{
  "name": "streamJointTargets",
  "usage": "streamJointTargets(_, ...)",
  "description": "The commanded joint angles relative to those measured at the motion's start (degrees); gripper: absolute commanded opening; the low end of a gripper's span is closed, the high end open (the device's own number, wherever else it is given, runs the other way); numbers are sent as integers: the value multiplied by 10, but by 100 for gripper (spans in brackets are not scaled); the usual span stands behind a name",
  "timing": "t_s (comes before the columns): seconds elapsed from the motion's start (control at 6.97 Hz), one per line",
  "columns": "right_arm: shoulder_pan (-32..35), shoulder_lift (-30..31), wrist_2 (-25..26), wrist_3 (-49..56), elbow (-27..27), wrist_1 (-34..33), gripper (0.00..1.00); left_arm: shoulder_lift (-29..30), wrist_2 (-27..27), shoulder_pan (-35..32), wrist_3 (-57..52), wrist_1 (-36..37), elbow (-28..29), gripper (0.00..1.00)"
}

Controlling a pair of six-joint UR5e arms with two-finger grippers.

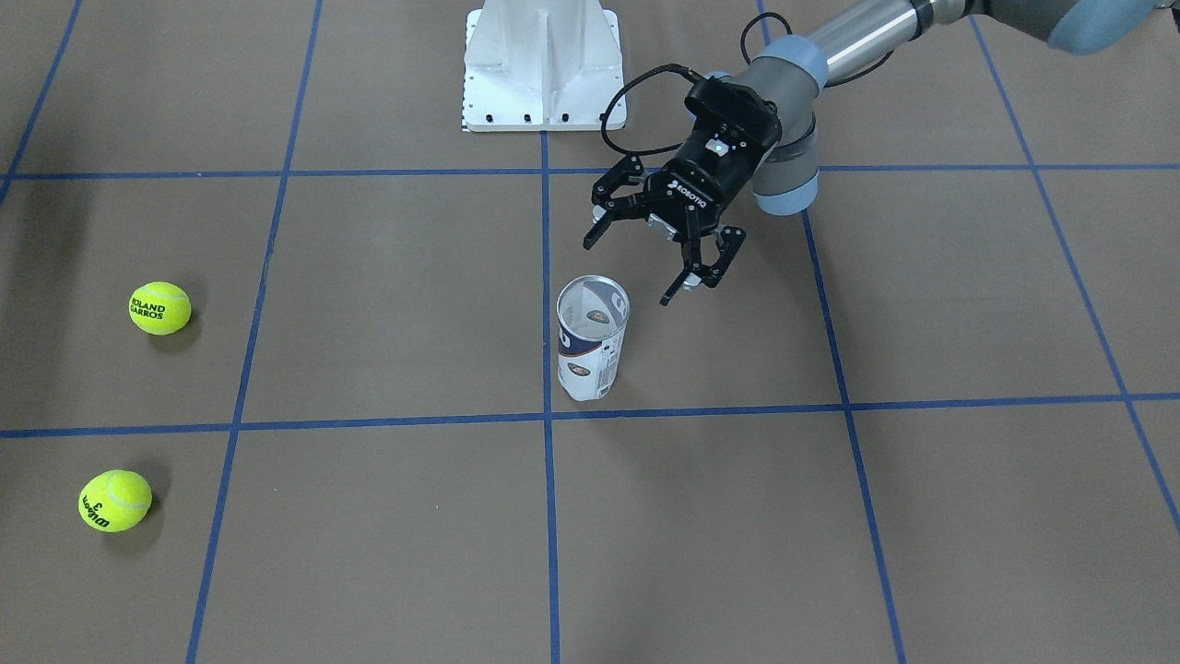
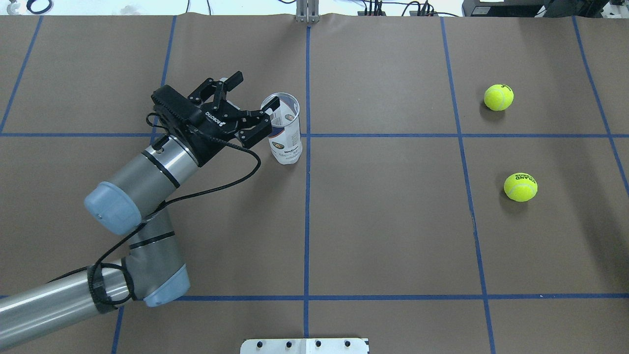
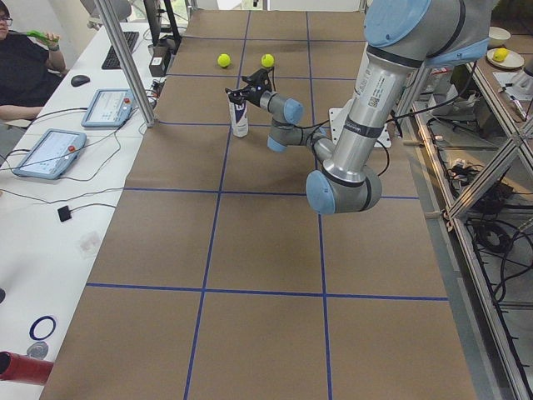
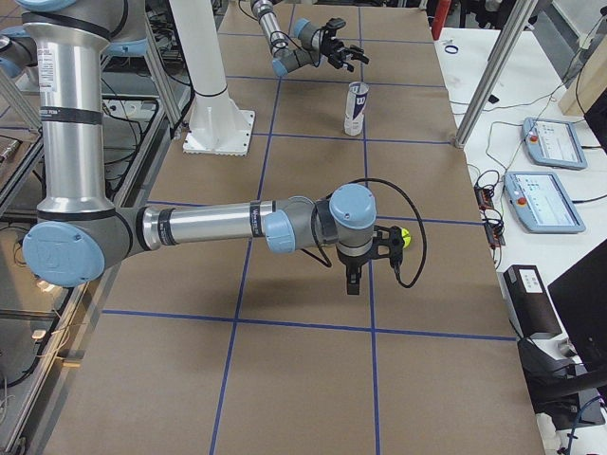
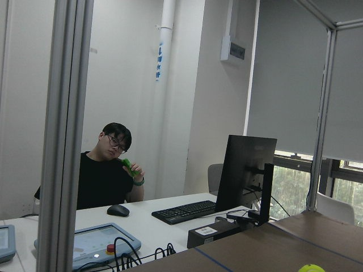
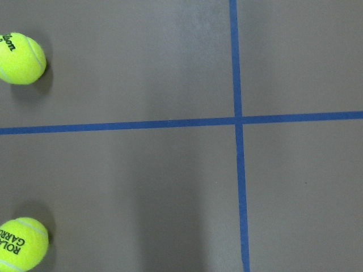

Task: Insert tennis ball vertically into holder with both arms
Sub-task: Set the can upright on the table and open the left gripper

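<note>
Robot lab: grid-taped table, teach pendants.

white pedestal base on brown table; blue tape grid

We count two tennis balls: Roland Garros ball, Wilson ball; one holder; two arms: left arm, right arm; one pedestal base.

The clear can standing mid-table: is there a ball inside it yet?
Empty. The can stands upright, nothing shows through its open mouth; the Roland Garros ball and the Wilson ball lie on the table.
</note>
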State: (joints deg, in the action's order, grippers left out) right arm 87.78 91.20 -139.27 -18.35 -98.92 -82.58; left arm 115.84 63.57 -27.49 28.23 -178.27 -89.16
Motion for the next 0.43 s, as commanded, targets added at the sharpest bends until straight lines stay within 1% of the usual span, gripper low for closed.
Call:
streamJointTargets(0.0,-16,-1,-4,-59,-7,3,100,-89,12,0,43,49,-48,99)
streamJointTargets(0.14,-39,-6,-3,-71,-14,2,100,-98,34,3,80,59,-41,99)
streamJointTargets(0.29,-80,-21,7,-112,-14,2,100,-101,40,11,90,93,-35,99)
